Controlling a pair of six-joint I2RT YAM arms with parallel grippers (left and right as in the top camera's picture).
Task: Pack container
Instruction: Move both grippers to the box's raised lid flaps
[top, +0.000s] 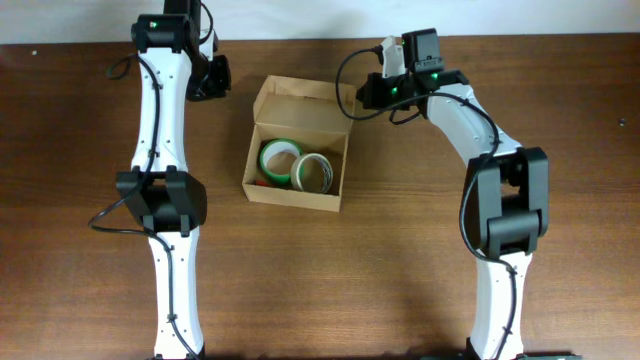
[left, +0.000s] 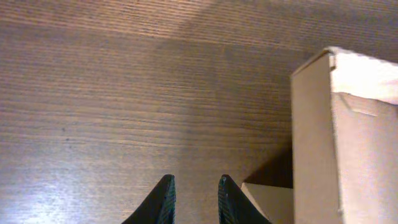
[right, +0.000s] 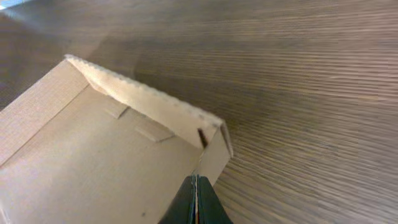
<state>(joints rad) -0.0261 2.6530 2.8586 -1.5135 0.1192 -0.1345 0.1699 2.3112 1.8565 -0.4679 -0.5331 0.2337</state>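
The container (top: 292, 198), a tan cardboard box, sits mid-table with its lid (top: 300, 100) standing open at the far side. Inside lie a green tape roll (top: 268, 160) and a tan tape roll (top: 325, 166), side by side. My left gripper (top: 214, 78) is just left of the lid. In the left wrist view it (left: 194, 182) stands slightly open over bare wood with nothing between its fingers, and the container's wall (left: 314, 137) is to its right. My right gripper (top: 362, 93) is at the lid's right edge. It (right: 194, 178) is shut, its tips at the lid's side tab (right: 214, 155).
Brown wooden table (top: 420, 250) all around the box. Both arms reach in from the near edge, the left arm (top: 160, 190) left of the box and the right arm (top: 505, 200) to its right. A strip of pale surface runs along the far edge.
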